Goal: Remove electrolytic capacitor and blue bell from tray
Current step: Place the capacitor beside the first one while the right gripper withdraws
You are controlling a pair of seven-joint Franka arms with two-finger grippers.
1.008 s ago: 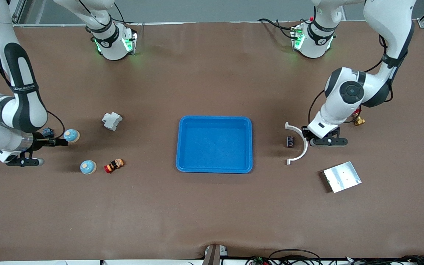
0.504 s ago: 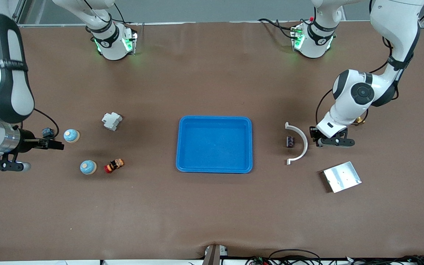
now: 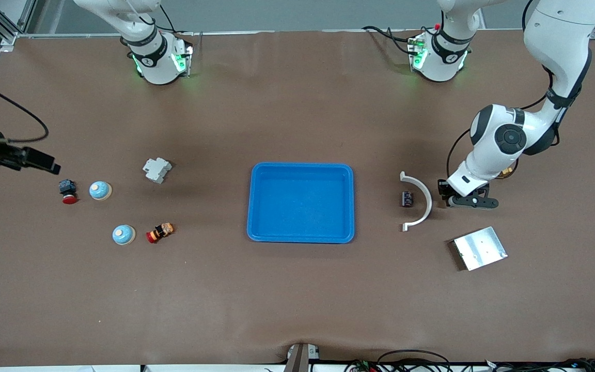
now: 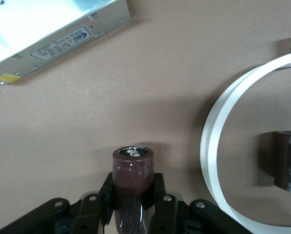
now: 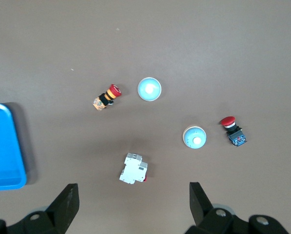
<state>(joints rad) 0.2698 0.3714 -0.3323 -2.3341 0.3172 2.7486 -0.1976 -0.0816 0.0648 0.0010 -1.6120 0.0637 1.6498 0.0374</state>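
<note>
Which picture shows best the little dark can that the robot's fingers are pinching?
The left wrist view: the capacitor stands large and clear, clamped in the left gripper, its metal top showing. In the front view the arm and the gripper hide it. The right wrist view does not show it at all.

A tray [image 3: 300, 235] is sitting mid-table. Toward the right arm's end, a breaker [image 3: 156, 170] is lying farther from the camera than two bells [image 3: 100, 190] [image 3: 123, 234], with one button [image 3: 67, 191] beside the farther bell and another [image 3: 160, 232] beside the nearer. Toward the left arm's end, a capacitor [image 3: 407, 198] is sitting inside a curved strip [image 3: 418, 201]; a metal box [image 3: 480, 248] is lying nearer the camera.
</note>
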